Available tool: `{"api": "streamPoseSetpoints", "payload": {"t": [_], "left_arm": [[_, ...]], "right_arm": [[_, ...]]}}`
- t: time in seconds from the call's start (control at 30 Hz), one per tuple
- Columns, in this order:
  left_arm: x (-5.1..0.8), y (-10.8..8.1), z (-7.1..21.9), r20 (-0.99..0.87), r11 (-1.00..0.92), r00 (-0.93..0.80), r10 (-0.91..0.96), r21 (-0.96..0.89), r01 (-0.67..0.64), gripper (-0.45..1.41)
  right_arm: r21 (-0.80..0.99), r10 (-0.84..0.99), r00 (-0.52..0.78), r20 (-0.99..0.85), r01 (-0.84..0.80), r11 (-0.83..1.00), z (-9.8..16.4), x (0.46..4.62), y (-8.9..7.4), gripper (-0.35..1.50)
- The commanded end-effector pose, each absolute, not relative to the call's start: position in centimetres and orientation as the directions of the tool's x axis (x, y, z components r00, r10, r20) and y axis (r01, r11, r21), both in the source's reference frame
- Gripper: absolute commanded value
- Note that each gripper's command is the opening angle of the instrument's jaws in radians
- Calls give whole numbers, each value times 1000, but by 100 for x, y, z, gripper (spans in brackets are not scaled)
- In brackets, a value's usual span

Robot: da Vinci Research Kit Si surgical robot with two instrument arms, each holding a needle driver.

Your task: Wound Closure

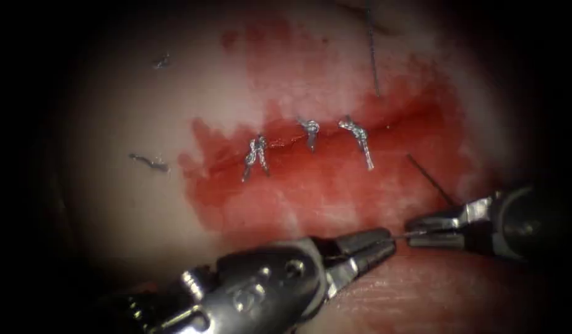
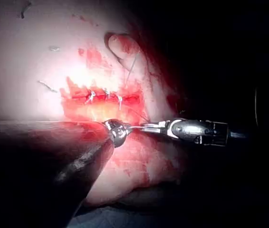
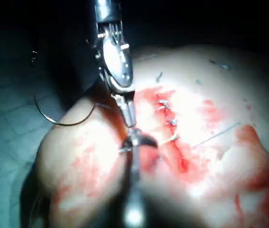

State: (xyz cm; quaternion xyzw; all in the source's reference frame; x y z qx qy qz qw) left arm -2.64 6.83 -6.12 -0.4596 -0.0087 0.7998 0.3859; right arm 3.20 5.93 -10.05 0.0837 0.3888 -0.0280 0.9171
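Though three knotted stitches (image 1: 256, 154) (image 1: 311, 130) (image 1: 358, 137) already close the left and middle of the cut (image 1: 410, 120), its right stretch looks unstitched, so I'd judge the job well past halfway w/ at least one stitch left. Red fluid (image 1: 311, 192) pools round the cut on the tissue (image 1: 143, 111). The thread (image 1: 400, 235) runs as a short taut strand between the 2 tools, below the cut near its right end; one more strand rises from the right tool toward the cut, another hangs above it. The needle (image 3: 53, 118), a dark curved arc, sits off the tissue's edge, not in the tissue, and neither tool holds it. The left claw (image 1: 390, 245) is closed on the thread at its tip; the right claw (image 1: 413, 230) faces it tip to tip, apparently also clamped on the same strand. Count: 3 stitches, 1 needle, 2 tools, 3 cut ends of thread (image 1: 150, 163) (image 1: 162, 60) lying well left of the cut.
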Motion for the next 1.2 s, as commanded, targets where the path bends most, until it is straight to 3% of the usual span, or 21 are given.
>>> {"api": "streamPoseSetpoints", "payload": {"t": [0.03,0.1,0.27,0.83,1.13,1.2], "left_arm": [[-270,689,-606,-770,-730,-279,574,-328,-600,44],[-267,695,-604,-796,-728,-227,560,-343,-594,65],[-260,689,-610,-745,-680,-150,650,-481,-553,75],[-230,677,-618,-603,-640,-256,756,-597,-483,70],[-228,680,-603,-528,-554,-193,827,-703,-446,68],[-224,681,-601,-492,-508,-161,855,-737,-445,44]], "right_arm": [[129,16,695,-719,111,985,-997,327,596,-35],[126,20,694,-720,101,987,-992,326,599,-35],[121,60,677,-733,43,992,-989,321,613,-35],[125,60,654,-754,53,991,-995,325,612,-35],[126,61,654,-754,53,991,-996,325,612,-35],[126,61,654,-754,52,991,-995,325,612,-35]]}}
